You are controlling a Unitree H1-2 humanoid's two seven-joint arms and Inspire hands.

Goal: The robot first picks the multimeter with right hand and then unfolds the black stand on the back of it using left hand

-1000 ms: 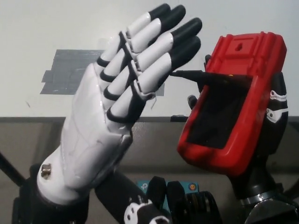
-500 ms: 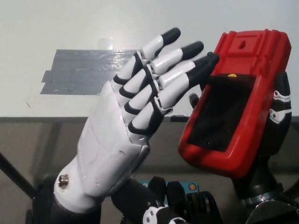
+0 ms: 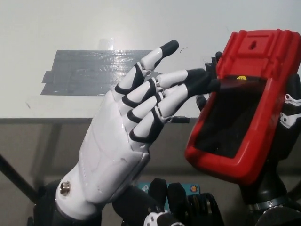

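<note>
Black fingertips [image 3: 200, 79] of the white left hand [image 3: 124, 150] touching the top edge of the black stand [image 3: 228, 122], spread apart, holding nothing. Just right of those fingers, red multimeter [image 3: 244, 101] tilted, back side up, lifted above the desk [image 3: 56, 28]. Black right hand [image 3: 287, 127] gripping the multimeter from behind and below, mostly hidden. Beyond the left fingers, flat on the desk, patch of grey tape [image 3: 89, 70].
</note>
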